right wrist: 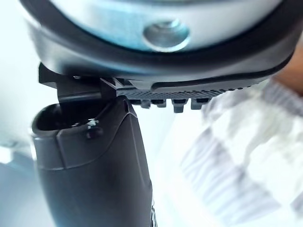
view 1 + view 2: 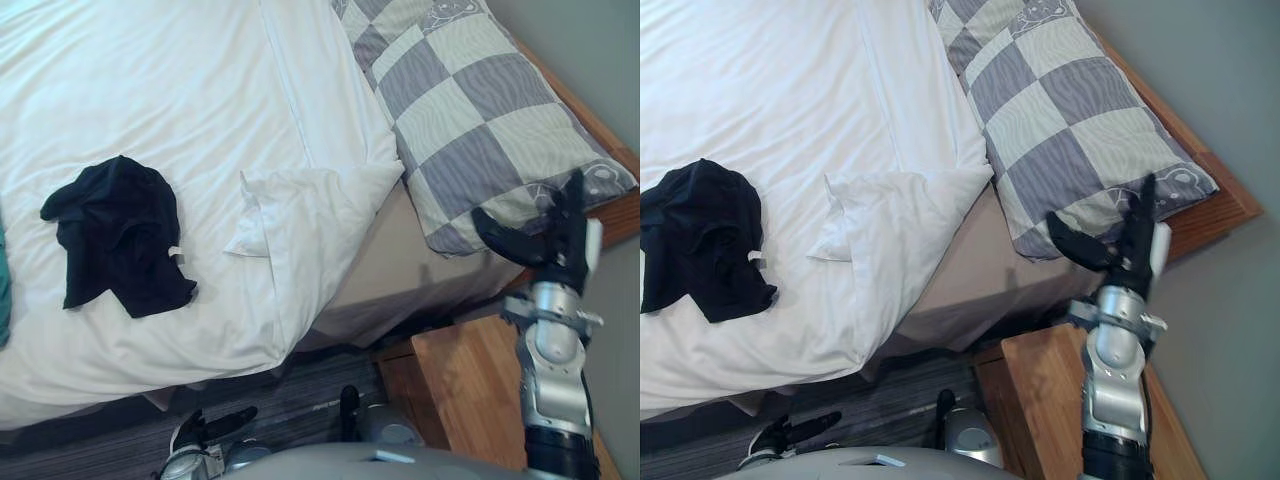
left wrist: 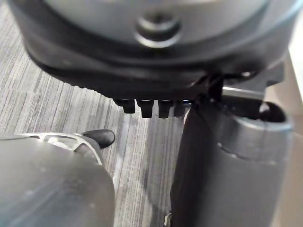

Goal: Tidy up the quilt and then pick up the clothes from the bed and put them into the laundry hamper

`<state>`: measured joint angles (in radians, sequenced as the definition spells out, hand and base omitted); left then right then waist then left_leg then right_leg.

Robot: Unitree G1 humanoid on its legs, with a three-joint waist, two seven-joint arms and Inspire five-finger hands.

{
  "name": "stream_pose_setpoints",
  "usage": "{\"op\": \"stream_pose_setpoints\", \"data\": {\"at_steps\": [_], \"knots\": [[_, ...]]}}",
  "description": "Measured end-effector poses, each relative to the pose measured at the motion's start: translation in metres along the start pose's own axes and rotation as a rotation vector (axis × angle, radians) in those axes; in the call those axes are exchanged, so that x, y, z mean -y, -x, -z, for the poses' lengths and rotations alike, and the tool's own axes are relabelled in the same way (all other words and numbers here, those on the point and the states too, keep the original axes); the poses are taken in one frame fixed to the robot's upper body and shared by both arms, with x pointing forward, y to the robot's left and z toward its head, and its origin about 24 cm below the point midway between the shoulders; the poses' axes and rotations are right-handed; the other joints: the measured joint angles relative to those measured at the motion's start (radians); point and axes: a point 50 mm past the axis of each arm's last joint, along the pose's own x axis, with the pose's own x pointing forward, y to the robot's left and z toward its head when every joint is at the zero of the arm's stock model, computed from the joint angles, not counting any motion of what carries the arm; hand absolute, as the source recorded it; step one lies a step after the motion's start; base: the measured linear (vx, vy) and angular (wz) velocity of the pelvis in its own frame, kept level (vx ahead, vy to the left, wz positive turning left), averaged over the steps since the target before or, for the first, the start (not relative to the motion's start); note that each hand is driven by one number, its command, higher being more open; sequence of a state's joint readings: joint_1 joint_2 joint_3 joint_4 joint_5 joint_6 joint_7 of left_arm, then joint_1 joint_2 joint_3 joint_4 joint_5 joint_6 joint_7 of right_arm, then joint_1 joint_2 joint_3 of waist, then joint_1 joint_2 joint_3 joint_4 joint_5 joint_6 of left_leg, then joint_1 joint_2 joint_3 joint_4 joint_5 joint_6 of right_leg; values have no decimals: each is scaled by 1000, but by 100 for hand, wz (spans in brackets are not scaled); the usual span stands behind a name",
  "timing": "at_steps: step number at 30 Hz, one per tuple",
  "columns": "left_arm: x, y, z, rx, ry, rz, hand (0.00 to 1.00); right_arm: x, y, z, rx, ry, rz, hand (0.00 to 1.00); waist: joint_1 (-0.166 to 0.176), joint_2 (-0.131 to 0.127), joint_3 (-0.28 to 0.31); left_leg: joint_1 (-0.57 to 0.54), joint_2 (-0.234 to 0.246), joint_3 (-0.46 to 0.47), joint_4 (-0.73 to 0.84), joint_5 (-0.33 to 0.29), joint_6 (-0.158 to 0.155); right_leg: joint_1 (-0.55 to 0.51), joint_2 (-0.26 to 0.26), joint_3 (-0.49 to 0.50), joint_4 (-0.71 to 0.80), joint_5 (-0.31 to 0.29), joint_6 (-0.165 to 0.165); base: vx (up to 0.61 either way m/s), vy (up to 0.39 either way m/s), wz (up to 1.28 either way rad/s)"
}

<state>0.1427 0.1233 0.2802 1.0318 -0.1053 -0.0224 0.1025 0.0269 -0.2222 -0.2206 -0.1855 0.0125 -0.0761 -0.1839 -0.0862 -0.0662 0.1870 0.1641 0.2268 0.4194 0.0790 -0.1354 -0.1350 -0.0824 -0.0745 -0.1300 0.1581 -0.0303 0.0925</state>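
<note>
A white quilt (image 2: 150,90) covers the bed. Its corner (image 2: 320,215) near the pillow is folded back, baring tan sheet (image 2: 405,265). A crumpled black garment (image 2: 115,235) lies on the quilt at the left, and a teal cloth (image 2: 3,285) shows at the left edge. My right hand (image 2: 558,240) is raised in the air beside the bed, just off the pillow's near corner. It is open, fingers straight, thumb spread, holding nothing. My left hand (image 2: 205,430) hangs low by the floor, below the bed's edge, with relaxed fingers and nothing in it.
A grey-and-cream checked pillow (image 2: 470,110) lies at the head of the bed, against the wooden bed frame (image 2: 620,215). A wooden nightstand (image 2: 465,385) stands below my right hand. Grey striped floor (image 2: 300,395) runs along the bedside.
</note>
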Motion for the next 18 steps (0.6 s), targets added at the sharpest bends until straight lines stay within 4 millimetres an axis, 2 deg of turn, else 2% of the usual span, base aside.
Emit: {"op": "stream_pose_setpoints", "data": {"at_steps": [2,3,4,5,7,8,9,11,13,15,17,18], "knots": [[-2,0,2,-5,-19,-2,100,-39,-12,-24,120,-5,-218,100,2,-4,-1,-2,-11,-4,0,0,0,37,-5,1,-85,49,9,-9,57,0],[-2,0,2,-5,-37,-2,100,-51,-14,-31,152,1,-282,100,5,-5,-1,-4,-15,-6,0,0,0,46,-7,0,-105,61,11,-29,61,10],[-3,0,2,-4,-57,-1,100,-72,-16,-44,211,3,-397,100,12,-8,-3,-14,-24,-13,0,1,0,55,-10,-4,-136,78,17,-36,30,10],[-4,0,2,-5,-59,-1,100,-82,-17,-50,240,5,-451,100,17,-8,-3,-18,-26,-15,1,1,0,57,-11,-5,-150,87,16,-44,25,7],[-5,0,1,-3,-75,-2,100,-115,-21,-68,331,16,-604,100,39,-10,-3,-37,-29,-23,1,1,0,63,-12,-16,-197,122,11,-57,12,22],[-5,-1,0,0,-79,0,100,-141,-34,-75,371,80,-687,100,66,-12,5,-58,-30,-51,2,1,0,68,-15,-42,-216,135,8,-111,-1,51],[-5,-1,-1,7,-70,1,100,-149,-45,-73,356,114,-707,100,76,-11,9,-74,-30,-66,4,1,0,63,-17,-60,-216,137,6,-131,-5,58],[-2,-2,-8,34,-63,7,100,-155,-62,-67,305,167,-703,100,99,-10,26,-97,-35,-81,4,2,2,52,-23,-78,-214,140,7,-94,1,36],[0,-3,-15,57,-60,15,100,-156,-76,-67,284,202,-691,100,108,-7,57,-122,-44,-95,5,10,9,37,-34,-88,-213,150,8,-94,12,18],[2,-4,-26,105,-32,25,100,-157,-99,-67,249,295,-662,100,111,-3,92,-172,-59,-104,10,17,16,-9,-49,-90,-212,167,12,-133,21,11],[5,-5,-35,126,-26,36,100,-146,-116,-59,187,368,-621,100,115,11,124,-195,-65,-119,19,20,20,-19,-57,-102,-212,175,12,-109,15,24],[6,-5,-38,140,-29,41,100,-132,-125,-46,123,404,-584,100,121,20,144,-205,-73,-130,19,27,27,-21,-67,-115,-212,176,13,-88,17,31]]}}
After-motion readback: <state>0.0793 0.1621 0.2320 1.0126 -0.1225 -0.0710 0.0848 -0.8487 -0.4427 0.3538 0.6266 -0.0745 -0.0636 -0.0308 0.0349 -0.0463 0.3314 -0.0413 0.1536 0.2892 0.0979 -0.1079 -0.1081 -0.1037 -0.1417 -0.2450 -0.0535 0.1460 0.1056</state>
